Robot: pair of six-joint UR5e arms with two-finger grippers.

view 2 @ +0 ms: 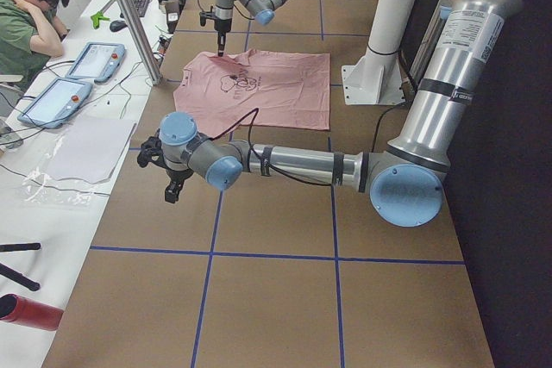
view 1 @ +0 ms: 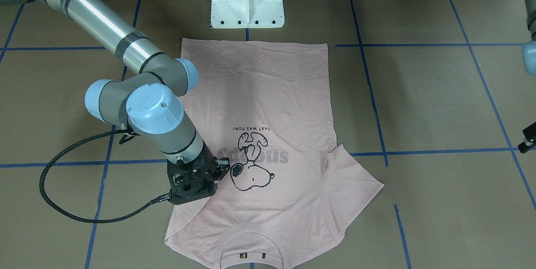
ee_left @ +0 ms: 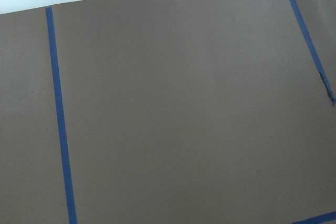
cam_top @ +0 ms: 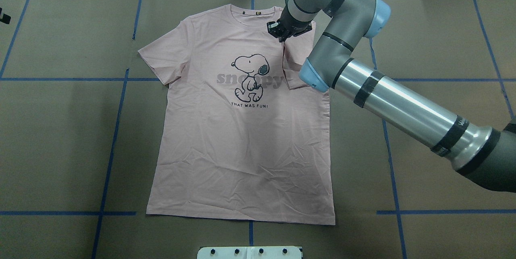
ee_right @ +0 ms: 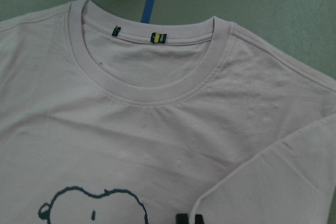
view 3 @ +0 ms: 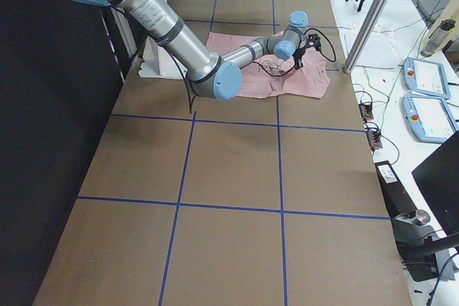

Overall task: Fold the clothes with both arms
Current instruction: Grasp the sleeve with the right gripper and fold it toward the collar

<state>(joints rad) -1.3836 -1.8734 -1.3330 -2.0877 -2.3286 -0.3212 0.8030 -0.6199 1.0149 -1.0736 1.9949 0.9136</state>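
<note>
Right gripper (cam_top: pixel 281 34) is hanging just beside Snoopy (cam_top: pixel 250 77), over the folded-in sleeve (cam_top: pixel 294 69); tips looking nearly together, grip unclear. It's needing a low, flat release, crease straight.

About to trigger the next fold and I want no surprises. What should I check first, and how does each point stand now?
1. T-shirt lies flat, print up: ok.
2. Sleeve on robot's right folded inward: ok.
3. Opposite sleeve folded: not ok, spread out.
4. Right gripper clear of cloth: cannot tell.
5. Left gripper near the T-shirt: not ok, over bare table.
</note>
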